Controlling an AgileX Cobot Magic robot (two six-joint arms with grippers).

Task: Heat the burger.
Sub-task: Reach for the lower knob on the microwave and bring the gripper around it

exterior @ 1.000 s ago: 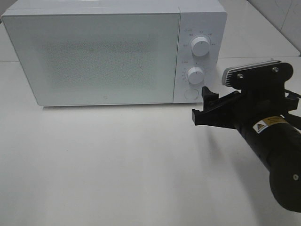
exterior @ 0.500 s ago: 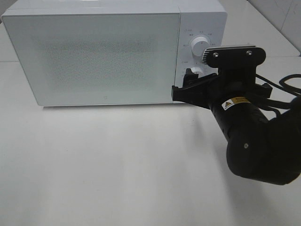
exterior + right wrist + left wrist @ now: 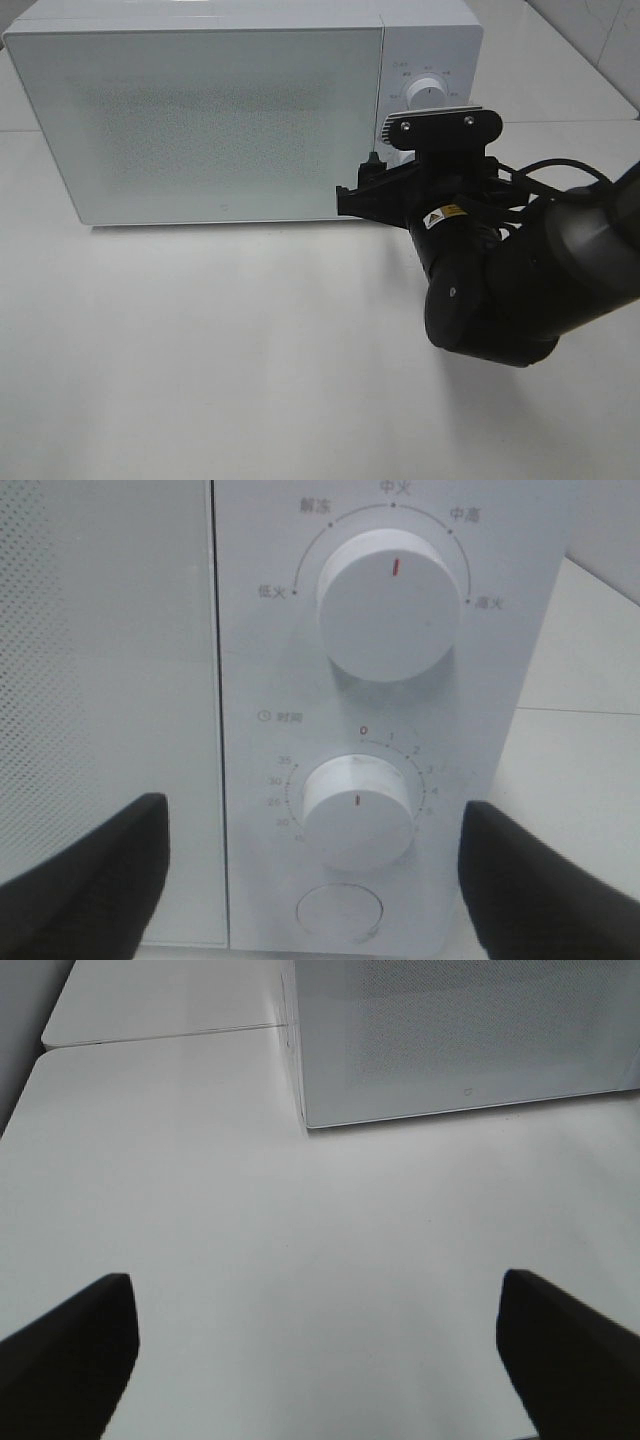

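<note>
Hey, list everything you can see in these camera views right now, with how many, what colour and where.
white box-shaped microwave oven: one, white, back of the table, door closed
round white plastic dials: two, white with red marks, stacked on the oven's control panel beside the door
round flat button: one, white, below the lower dial
flat white table: one, white, under everything
right arm's black tool: one, black, open, facing the lower dial
left arm's black tool: one, black, open, over the table, facing the oven's front corner
</note>
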